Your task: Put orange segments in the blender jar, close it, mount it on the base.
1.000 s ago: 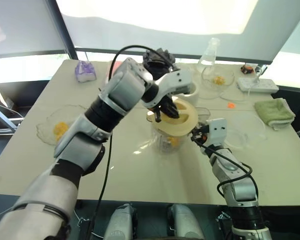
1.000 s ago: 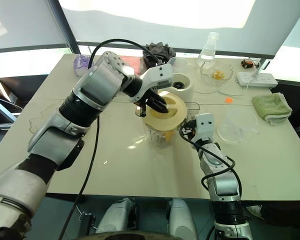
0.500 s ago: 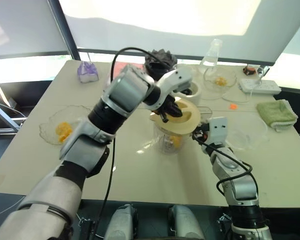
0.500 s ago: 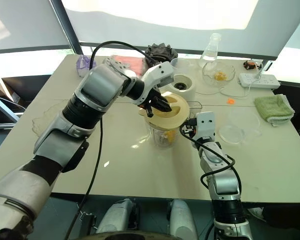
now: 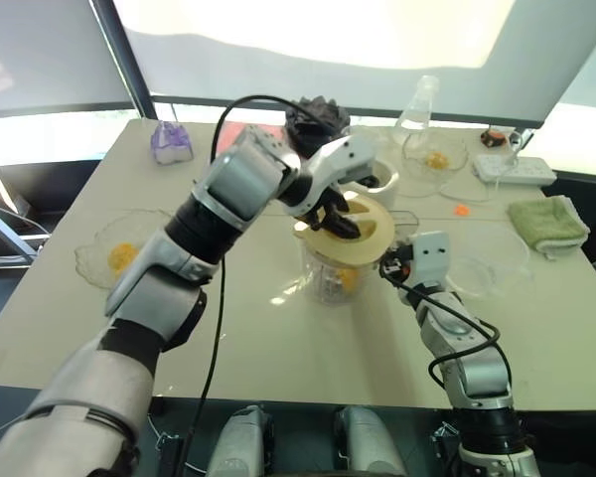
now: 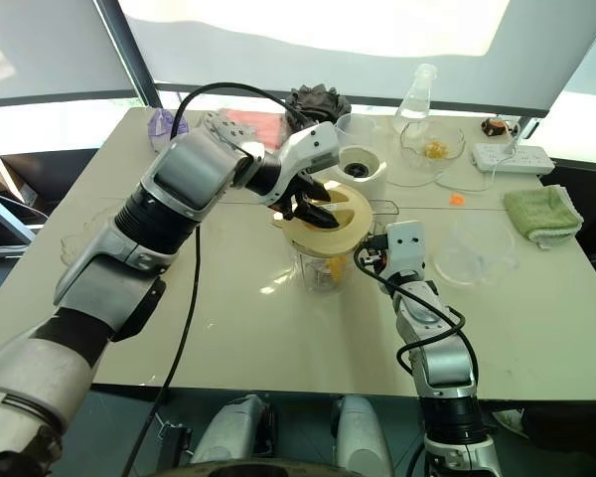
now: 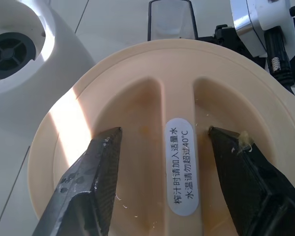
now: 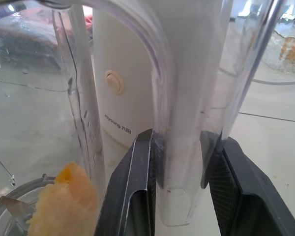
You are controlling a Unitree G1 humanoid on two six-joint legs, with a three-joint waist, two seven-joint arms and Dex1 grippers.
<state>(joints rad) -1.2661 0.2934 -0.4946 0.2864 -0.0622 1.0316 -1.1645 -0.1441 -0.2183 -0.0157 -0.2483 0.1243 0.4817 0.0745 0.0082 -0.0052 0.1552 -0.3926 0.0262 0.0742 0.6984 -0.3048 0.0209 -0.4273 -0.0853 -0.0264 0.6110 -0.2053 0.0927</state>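
Lid (image 7: pixel 152 118), round cream plastic, clear jar (image 6: pixel 323 266)

- Left jaws open around the ridge of the cream lid (image 6: pixel 344 230) atop the blender jar (image 6: pixel 311 270).
- Right jaws meet the jar's handle side.
- White base (image 6: pixel 362 172) stands just beyond the left jaws.

i'm watching the left tool (image 5: pixel 340 222) opening over the lid's (image 5: pixel 373 237) middle, fingers (image 7: pixel 96 162) spread and coming to straddle the central ridge, while the lid is settling flatter on the blender jar (image 5: pixel 328 283).
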